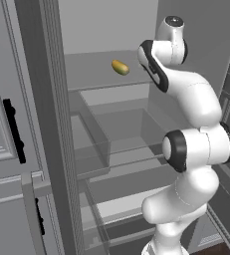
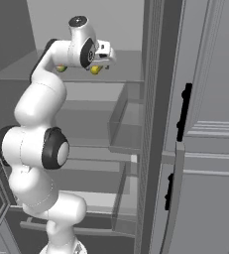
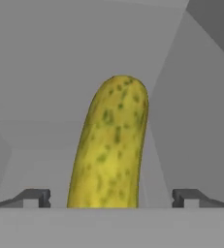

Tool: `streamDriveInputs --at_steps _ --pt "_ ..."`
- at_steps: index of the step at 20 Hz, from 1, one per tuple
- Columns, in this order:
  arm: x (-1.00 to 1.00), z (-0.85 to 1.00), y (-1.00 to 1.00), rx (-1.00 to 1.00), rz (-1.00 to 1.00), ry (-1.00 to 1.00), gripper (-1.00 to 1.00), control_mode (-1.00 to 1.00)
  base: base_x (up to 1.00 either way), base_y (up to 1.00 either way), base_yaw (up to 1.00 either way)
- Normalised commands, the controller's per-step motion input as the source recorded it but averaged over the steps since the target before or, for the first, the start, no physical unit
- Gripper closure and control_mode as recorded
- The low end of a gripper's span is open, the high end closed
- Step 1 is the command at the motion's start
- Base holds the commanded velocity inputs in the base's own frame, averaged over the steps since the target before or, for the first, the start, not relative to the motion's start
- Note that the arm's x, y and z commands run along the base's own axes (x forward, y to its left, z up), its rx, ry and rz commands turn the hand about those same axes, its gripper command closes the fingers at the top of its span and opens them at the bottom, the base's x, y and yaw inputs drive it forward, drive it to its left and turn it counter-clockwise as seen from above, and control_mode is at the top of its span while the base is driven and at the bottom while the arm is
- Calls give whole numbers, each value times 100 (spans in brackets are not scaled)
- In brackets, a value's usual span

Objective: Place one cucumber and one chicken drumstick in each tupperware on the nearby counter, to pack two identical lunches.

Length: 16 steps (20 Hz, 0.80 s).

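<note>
The gripper [image 3: 111,198] stands wide open, one dark fingertip [image 3: 35,197] on each side of a cucumber [image 3: 111,145], with bare space between each tip and the skin. The hand view shows the cucumber running lengthwise away from the hand, near end between the tips, rounded far end pointing at the back wall of the fridge. That alignment looks deliberate: with the jaws straddling the narrow width, closing them should pinch the sides instead of the ends. Nothing is gripped yet.

The arm reaches up from the base into the open fridge, wrist bent forward so the hand sits level with the upper shelf [image 1: 94,74] that carries the cucumber [image 1: 120,67]. In the left base view another yellow-green piece lies toward the middle of the shelf, apart from its front edge. In the right base view the hand [image 2: 100,53] covers most of the shelf's contents, with small yellow bits peeking out beneath it; whether they belong to one piece or two I cannot tell.

Below, clear drawers and lower shelves [image 1: 121,144] stand bare
</note>
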Motion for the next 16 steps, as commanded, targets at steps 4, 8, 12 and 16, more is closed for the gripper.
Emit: streamDriveInputs --at_steps 4,8,12,16 --pt "0 -43 -3 0 -10 0 -100 -100 0 0 0" --pt "0 -4 0 0 -3 0 -100 -100 0 0 0" --pt "0 -1 1 0 -1 0 100 -100 0 0 0" --pt "-10 0 0 0 0 0 100 -100 0 0 0"
